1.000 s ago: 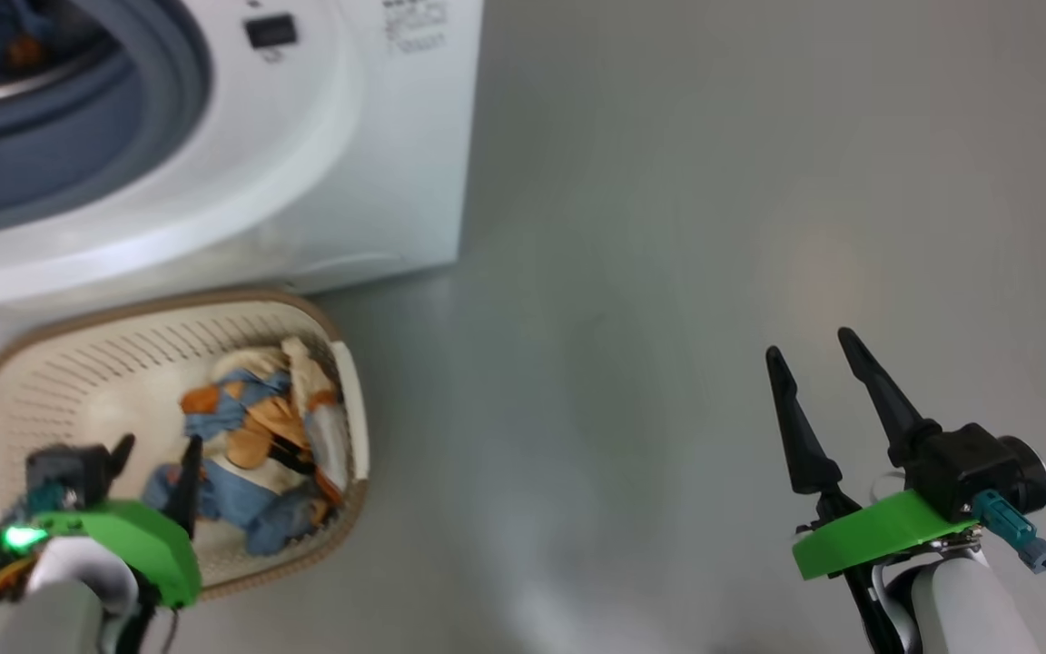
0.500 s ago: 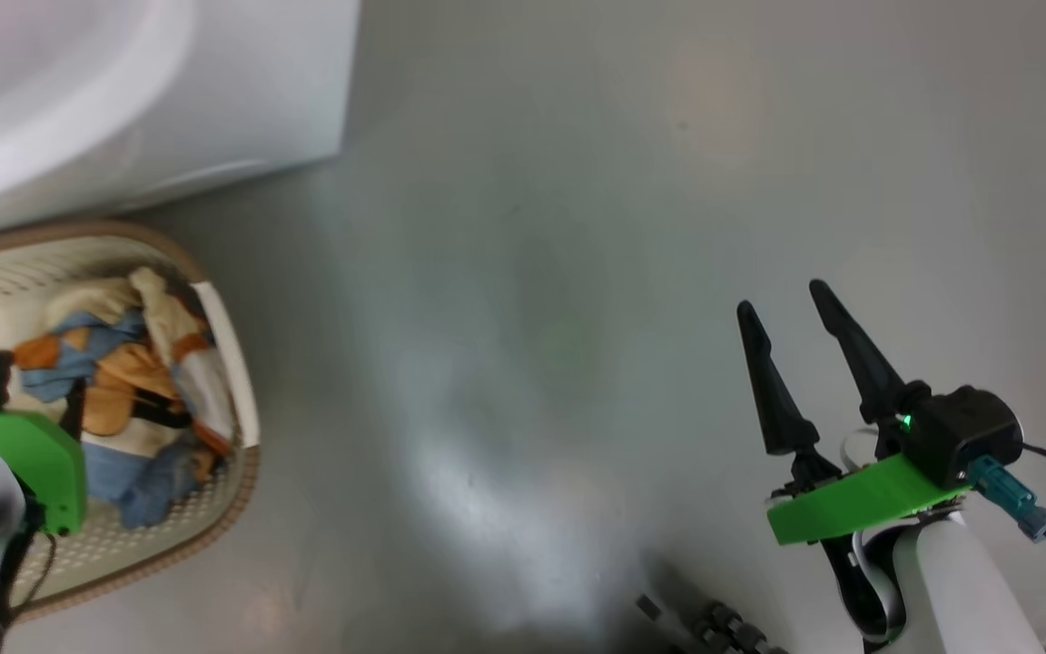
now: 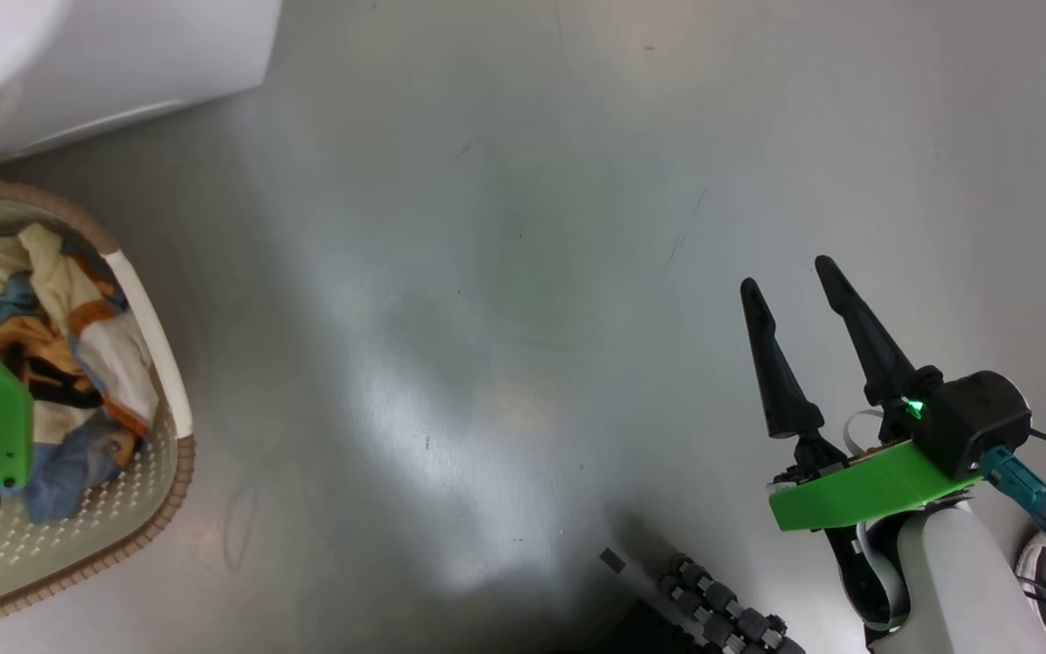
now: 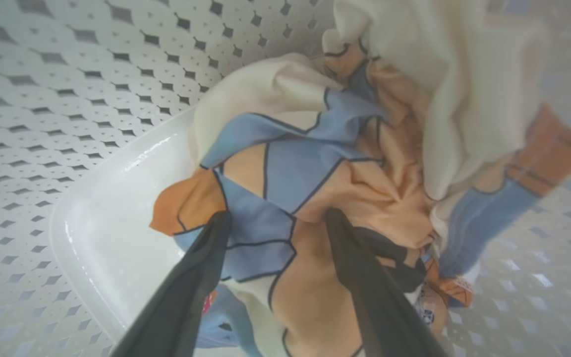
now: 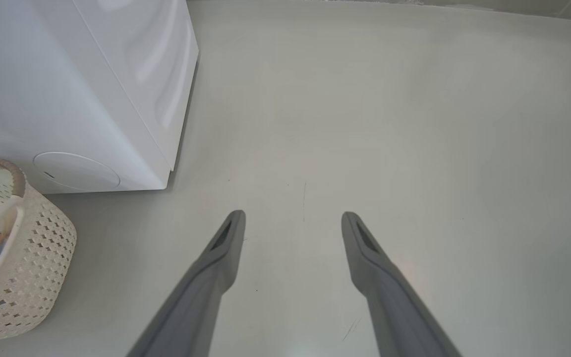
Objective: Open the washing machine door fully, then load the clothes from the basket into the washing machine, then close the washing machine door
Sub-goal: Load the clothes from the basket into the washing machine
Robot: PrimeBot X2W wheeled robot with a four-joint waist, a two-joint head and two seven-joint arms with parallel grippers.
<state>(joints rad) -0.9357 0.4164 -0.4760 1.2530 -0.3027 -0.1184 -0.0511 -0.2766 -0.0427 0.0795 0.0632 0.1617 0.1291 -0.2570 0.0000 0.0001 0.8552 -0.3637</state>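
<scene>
**Left gripper [image 4: 278, 215] hanging over clothes [image 4: 315, 163] in the basket [image 3: 180, 454].**
Its jaws are standing spread above the blue-and-orange heap; contact cannot be told. The basket is sitting at 9 o'clock in the head view, the washer [image 3: 105, 64] at 11; the right gripper [image 3: 786, 275], jaws spread, is hovering over floor [image 3: 487, 272] at 4.

The basket [image 5: 37, 258] is perforated plastic, the clothes [image 4: 305, 168] soft cloth, the floor [image 3: 523, 272] glossy.
</scene>
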